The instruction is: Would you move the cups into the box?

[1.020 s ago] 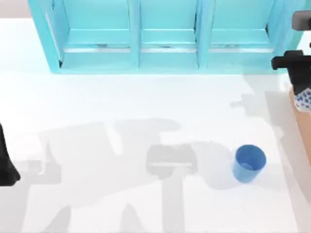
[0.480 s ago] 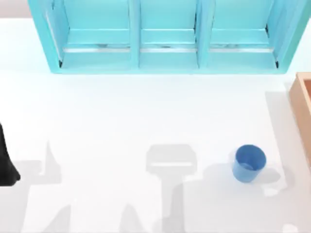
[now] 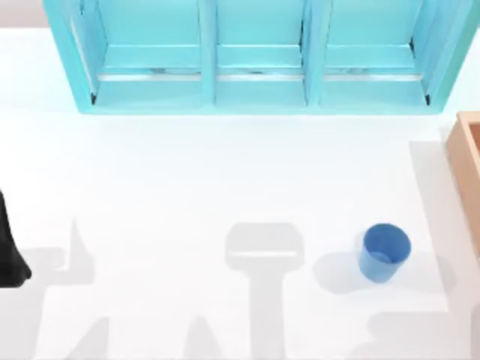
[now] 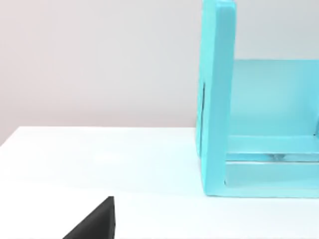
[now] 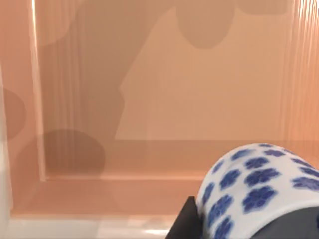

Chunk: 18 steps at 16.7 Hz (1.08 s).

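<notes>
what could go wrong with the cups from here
The right gripper holds the patterned cup on its side over the box; released like this, it may land tipped and roll. The blue cup is on the table, close to the box wall, so reaching for it could clip that wall. The left arm is parked at the table's left edge.

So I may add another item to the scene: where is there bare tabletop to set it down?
The widest free patch lies between the turquoise shelf unit and the blue cup, running toward the table's left. It gets tight on the right, between that cup and the tan box. The left arm sits parked at the left edge.
</notes>
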{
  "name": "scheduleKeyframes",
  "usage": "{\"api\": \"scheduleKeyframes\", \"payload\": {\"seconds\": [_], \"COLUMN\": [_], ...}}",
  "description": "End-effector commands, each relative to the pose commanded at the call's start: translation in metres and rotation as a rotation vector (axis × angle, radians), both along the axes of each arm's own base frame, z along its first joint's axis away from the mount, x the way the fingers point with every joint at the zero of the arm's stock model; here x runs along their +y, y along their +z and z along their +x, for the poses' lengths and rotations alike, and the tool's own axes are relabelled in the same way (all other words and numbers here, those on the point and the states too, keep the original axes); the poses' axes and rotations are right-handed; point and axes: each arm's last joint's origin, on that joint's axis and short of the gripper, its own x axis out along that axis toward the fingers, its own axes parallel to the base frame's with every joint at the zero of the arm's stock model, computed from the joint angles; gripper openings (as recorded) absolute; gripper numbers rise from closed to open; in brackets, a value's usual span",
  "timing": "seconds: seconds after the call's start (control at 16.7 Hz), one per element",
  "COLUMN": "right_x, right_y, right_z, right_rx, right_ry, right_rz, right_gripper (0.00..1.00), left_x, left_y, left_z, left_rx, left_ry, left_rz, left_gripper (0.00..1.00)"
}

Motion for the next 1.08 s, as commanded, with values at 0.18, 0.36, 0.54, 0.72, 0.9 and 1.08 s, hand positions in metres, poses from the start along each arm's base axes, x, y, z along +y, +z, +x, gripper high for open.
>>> {"api": "scheduleKeyframes", "payload": {"seconds": [0.18,0.36,0.54,0.72,0.9,1.08], "right_x": [0.000,0.000,-0.001,0.000,0.000,0.000], "right_y": [-0.001,-0.017,-0.034,-0.056,-0.064,-0.064], "right_z": [0.001,0.004,0.007,0.008,0.009,0.009], "right_rx": [0.001,-0.001,-0.005,-0.006,0.000,0.000], "right_ry": [0.001,0.000,0.000,0.000,0.000,0.000], "right_rz": [-0.001,0.000,-0.003,-0.003,0.000,0.000], "right_gripper": [0.00,0.00,0.00,0.00,0.00,0.00], "left_x": [0.000,0.000,0.000,0.000,0.000,0.000], "left_y": [0.000,0.000,0.000,0.000,0.000,0.000], "left_z": [0.000,0.000,0.000,0.000,0.000,0.000], "left_rx": [0.000,0.000,0.000,0.000,0.000,0.000], "left_ry": [0.000,0.000,0.000,0.000,0.000,0.000], "left_rz": [0.000,0.000,0.000,0.000,0.000,0.000], "left_gripper": [1.00,1.00,1.00,1.00,1.00,1.00]}}
